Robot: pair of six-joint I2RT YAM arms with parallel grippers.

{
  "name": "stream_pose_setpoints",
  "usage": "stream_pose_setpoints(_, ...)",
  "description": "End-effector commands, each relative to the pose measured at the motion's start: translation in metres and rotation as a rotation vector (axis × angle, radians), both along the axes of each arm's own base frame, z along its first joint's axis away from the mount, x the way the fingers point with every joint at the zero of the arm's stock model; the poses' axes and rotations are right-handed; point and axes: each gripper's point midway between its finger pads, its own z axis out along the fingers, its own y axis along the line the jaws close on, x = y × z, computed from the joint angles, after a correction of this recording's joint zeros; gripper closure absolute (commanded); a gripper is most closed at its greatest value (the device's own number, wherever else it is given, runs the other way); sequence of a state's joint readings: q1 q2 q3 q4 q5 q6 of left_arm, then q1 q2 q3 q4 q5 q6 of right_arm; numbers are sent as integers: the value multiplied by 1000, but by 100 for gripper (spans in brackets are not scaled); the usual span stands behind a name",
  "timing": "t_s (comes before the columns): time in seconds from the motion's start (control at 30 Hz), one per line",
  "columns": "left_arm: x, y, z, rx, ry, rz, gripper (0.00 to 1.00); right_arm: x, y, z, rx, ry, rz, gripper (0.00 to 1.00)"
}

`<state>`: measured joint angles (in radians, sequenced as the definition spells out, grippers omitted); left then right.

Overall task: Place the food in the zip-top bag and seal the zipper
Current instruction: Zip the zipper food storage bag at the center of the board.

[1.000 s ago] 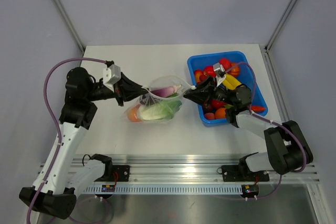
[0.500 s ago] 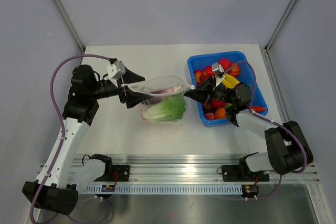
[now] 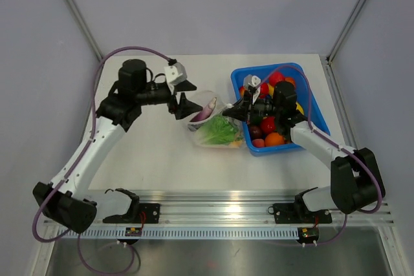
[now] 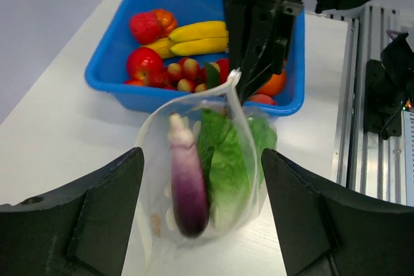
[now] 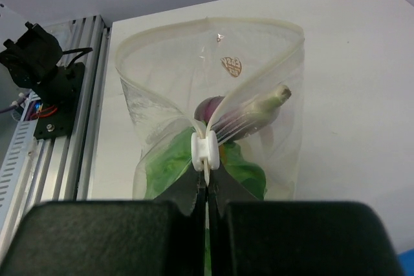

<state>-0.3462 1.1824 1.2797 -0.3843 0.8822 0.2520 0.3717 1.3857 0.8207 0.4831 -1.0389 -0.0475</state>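
Note:
The clear zip-top bag stands on the table against the tray's left side, its mouth gaping. Inside it are a purple eggplant and green lettuce, which also show as the eggplant and lettuce in the right wrist view. My right gripper is shut on the bag's mouth edge, just below the white zipper slider. My left gripper is open, its fingers wide on either side of the bag without touching it.
The blue tray at the right holds more food: bananas, strawberries, an apple, an orange. The table's metal rail runs along the near edge. Grey walls enclose the table.
My left gripper let go of the bag's left end, opened and swung back and right. My right gripper closed on the bag's edge. The bag slid right, up against the tray.

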Motion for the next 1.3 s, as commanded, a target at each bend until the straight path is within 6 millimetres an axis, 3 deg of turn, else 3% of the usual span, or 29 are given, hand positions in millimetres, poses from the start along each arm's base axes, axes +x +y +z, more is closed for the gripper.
stream_pose_setpoints(0.0,1,-31,-13,119,-91,-59,24,-3,7,1,-49,-37,54,100)
stream_pose_setpoints(0.13,-1,-55,-16,107,-117,-152,30,-8,10,1,-73,-50,61,100)
stream_pose_setpoints(0.43,-6,-81,-19,126,-161,-311,41,-17,8,12,-78,-81,65,100)
stream_pose_setpoints(0.6,-12,-103,-35,160,-135,-348,47,-18,9,14,-80,-87,69,100)
stream_pose_setpoints(1.03,-17,-115,-57,179,-45,-367,58,-21,8,18,-78,-104,64,100)
stream_pose_setpoints(1.27,-17,-116,-60,175,-28,-363,58,-22,8,18,-79,-102,64,100)
